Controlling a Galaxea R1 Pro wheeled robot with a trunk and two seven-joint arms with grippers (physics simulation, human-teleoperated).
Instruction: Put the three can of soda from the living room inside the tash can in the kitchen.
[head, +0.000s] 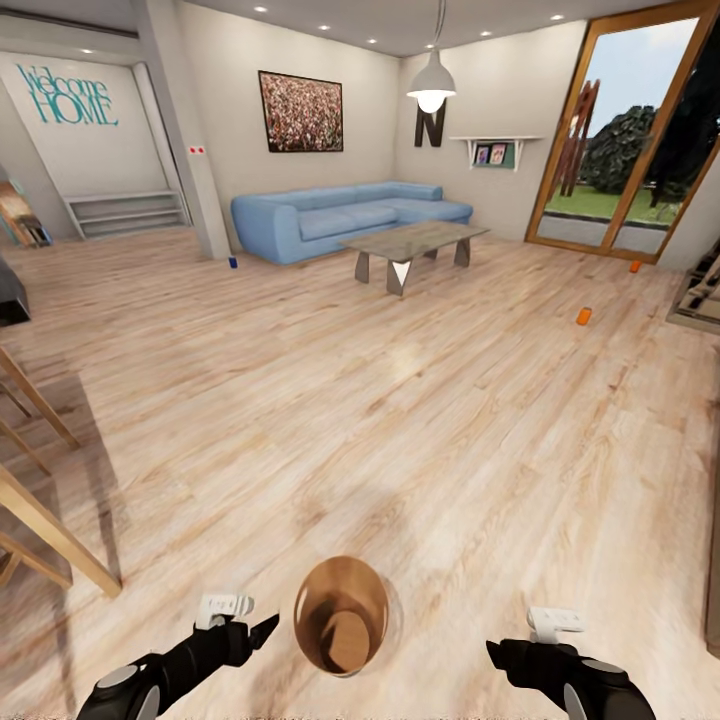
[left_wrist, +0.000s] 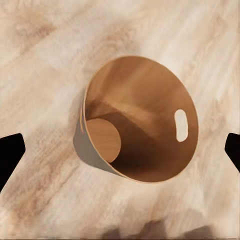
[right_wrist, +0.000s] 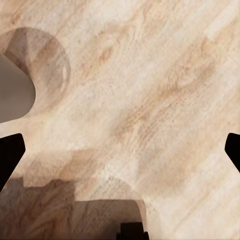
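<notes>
Two grippers sit at the bottom edge of the head view: left gripper (head: 262, 632) at lower left, right gripper (head: 497, 652) at lower right, both over bare wood floor (head: 300, 400). In each wrist view the dark fingertips (left_wrist: 10, 150) show at opposite edges of the frame, so both jaws stand wide apart, holding nothing.

Between the two grippers, bottom centre, stands the tash can (head: 341, 614), upright on the floor, brown inside, mouth up. Left wrist view looks down into it (left_wrist: 142, 120): grey outer wall, slot handle near the rim, nothing inside.

Mid frame: open floor. At left edge, slanted wooden legs (head: 40, 520).

Farther, right of centre: one orange can of soda (head: 584, 316) on the floor. Beyond it, a second orange can (head: 634, 266) near the wood-framed glass doors (head: 630, 130) at upper right. Blue can (head: 233, 262) on the floor at upper left of centre, just beside the end of the blue sofa (head: 340, 218). Coffee table (head: 412, 242) stands before the sofa. Pendant lamp (head: 432, 85) hangs above.
</notes>
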